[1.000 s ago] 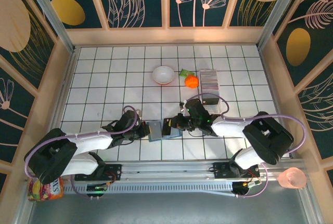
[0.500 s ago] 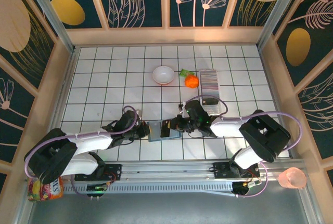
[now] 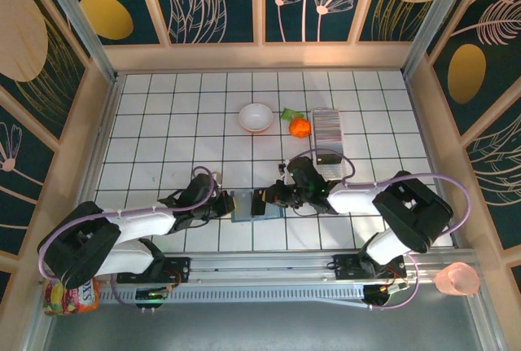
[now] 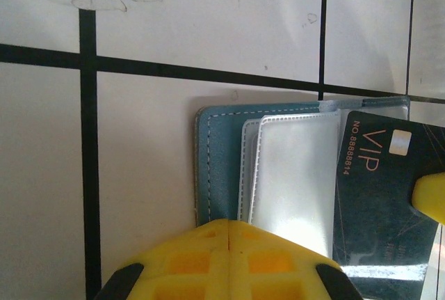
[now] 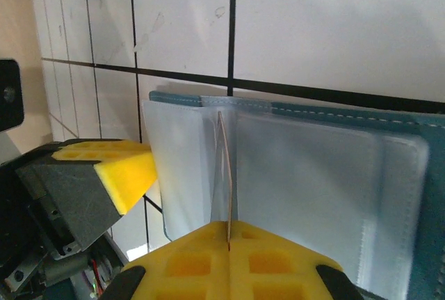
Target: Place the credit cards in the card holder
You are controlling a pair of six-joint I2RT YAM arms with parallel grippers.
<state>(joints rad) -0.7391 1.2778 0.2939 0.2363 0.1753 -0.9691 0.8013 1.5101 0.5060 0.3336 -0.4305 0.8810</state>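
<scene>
Your white gridded bench (image 3: 163, 115) keeps open squares along its far edge; left end effector (image 3: 223, 203) closed against the teal folding card holder (image 4: 217, 168); right end effector (image 5: 229, 234) pinches a dark plastic card (image 4: 375, 195).

card holder (image 4: 215, 168): your left tool (image 4: 227, 234) covers one edge.
credit card (image 4: 375, 195): cropped, over the middle of the card holder; lower print blurred.
</scene>
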